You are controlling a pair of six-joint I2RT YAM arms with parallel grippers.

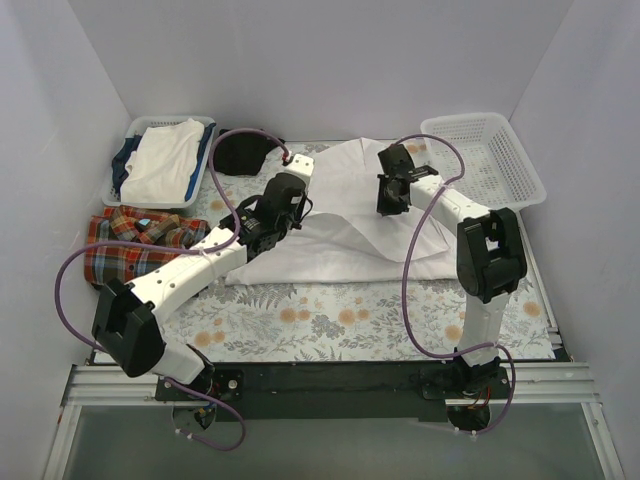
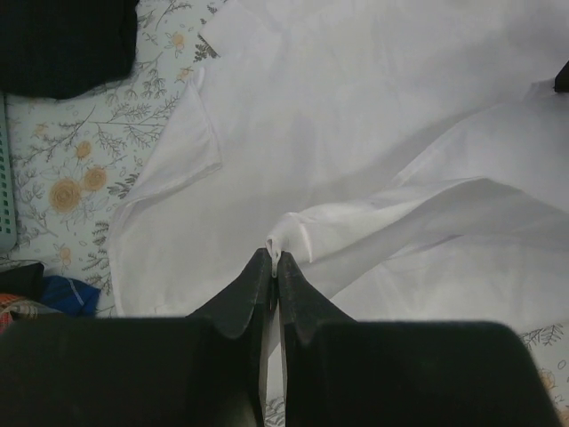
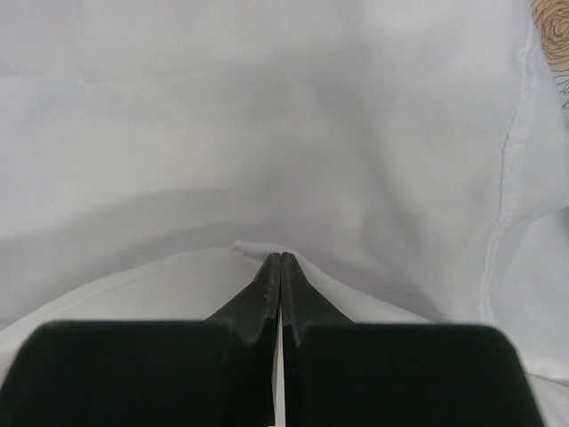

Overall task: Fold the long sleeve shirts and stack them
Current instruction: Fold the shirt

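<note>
White shirt (image 1: 345,225) (image 2: 356,116) (image 3: 267,116): spread across the middle of the table, rumpled, with folds raised where it is held. It lies between the two arms and reaches toward the far wall.

Left gripper (image 1: 297,210) (image 2: 274,260): jaws pressed together on a small raised fold of the white shirt, near the shirt's left part. In the left wrist view a sliver of cloth stands up between the dark fingertips.

Right gripper (image 1: 386,208) (image 3: 281,258): jaws likewise closed, pinching a thin ridge of the same shirt, further right and toward the back. White cloth fills nearly the whole right wrist view.

Plaid shirt (image 1: 135,240): red, orange and blue, bunched at the left edge of the table, just in front of the left basket and apart from the white shirt.

Black garment (image 1: 243,152) (image 2: 62,44): a small dark heap at the back, just beyond the white shirt's left corner.

Left basket (image 1: 205,125): at the far left corner, holding white and dark blue cloth.

Right basket (image 1: 525,175): white mesh, at the far right corner, beside the shirt's right edge.

Table (image 1: 330,320): covered with a pale floral cloth, visible in front of the shirt.
</note>
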